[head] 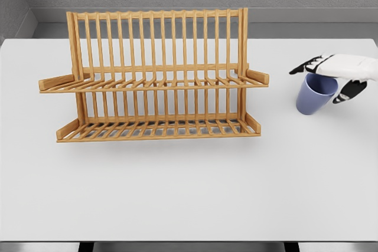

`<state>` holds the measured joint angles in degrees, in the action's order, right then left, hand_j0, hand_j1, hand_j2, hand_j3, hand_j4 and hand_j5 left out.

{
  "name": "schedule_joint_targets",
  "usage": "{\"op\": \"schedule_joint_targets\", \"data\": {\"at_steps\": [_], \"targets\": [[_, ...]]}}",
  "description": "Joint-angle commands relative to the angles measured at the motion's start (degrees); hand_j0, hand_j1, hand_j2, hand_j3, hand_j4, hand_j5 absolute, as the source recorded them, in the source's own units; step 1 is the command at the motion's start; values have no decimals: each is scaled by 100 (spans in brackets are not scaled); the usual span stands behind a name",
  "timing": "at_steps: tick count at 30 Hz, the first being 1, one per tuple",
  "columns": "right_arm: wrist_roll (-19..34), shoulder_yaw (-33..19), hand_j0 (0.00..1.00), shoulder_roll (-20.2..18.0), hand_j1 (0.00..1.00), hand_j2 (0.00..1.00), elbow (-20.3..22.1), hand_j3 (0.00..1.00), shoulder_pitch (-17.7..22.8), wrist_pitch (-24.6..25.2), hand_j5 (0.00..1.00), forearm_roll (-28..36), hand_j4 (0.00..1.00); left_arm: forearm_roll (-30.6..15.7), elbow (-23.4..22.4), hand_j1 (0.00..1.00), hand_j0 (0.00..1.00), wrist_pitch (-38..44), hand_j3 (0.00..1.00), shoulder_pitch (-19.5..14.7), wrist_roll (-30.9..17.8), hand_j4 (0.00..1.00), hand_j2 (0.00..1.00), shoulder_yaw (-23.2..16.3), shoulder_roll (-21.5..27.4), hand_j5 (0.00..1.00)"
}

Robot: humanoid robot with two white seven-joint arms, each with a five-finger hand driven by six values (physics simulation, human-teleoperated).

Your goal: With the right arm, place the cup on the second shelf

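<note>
A blue cup [316, 93] stands upright on the white table [189, 193] near its right edge, well apart from the wooden rack [156, 78], which sits toward the back of the table, left of the middle. The rack has two slatted shelves, one above the other. The right hand [338, 74] comes in from the right edge and hovers over the cup's rim, its fingers [307, 66] spread and loosely bracketing the cup; whether they touch it cannot be told.
</note>
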<state>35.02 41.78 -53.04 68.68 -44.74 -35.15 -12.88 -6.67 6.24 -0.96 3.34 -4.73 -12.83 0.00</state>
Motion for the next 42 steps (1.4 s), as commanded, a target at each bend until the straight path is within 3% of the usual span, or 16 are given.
{"op": "schedule_joint_targets", "data": {"at_steps": [1, 8, 9, 10, 13, 28, 42], "targets": [[-2, 93, 100, -13, 100, 100, -13, 100, 0, 15, 100, 31, 100, -1, 0, 100, 100, 0, 100, 0, -1, 100, 100, 0, 0, 100], [-2, 84, 100, 31, 100, 100, -118, 100, -9, 15, 100, 40, 100, 7, 0, 100, 100, 0, 100, 0, -1, 100, 100, 0, 0, 100], [-2, 84, 93, 31, 93, 93, -118, 93, -18, 15, 93, 40, 93, -1, 0, 100, 100, 0, 100, 0, -1, 100, 100, 0, 0, 100], [-2, 84, 77, 31, 77, 77, -109, 77, -18, 15, 77, 40, 77, -1, 0, 100, 100, 0, 100, 0, -1, 100, 100, 0, 0, 100], [-2, 84, 70, 31, 70, 70, -109, 70, -18, 15, 70, 40, 70, -1, 0, 100, 100, 0, 100, 0, -1, 100, 100, 0, 0, 100], [-2, -3, 67, 22, 67, 67, -48, 67, -176, 15, 67, 66, 67, 8, 0, 100, 100, 0, 100, 0, -1, 100, 100, 0, 0, 100], [-2, -619, 66, 13, 66, 66, 58, 66, -281, 15, 66, 93, 66, -1, 0, 100, 100, 0, 100, 0, -1, 100, 100, 0, 0, 100]]}}
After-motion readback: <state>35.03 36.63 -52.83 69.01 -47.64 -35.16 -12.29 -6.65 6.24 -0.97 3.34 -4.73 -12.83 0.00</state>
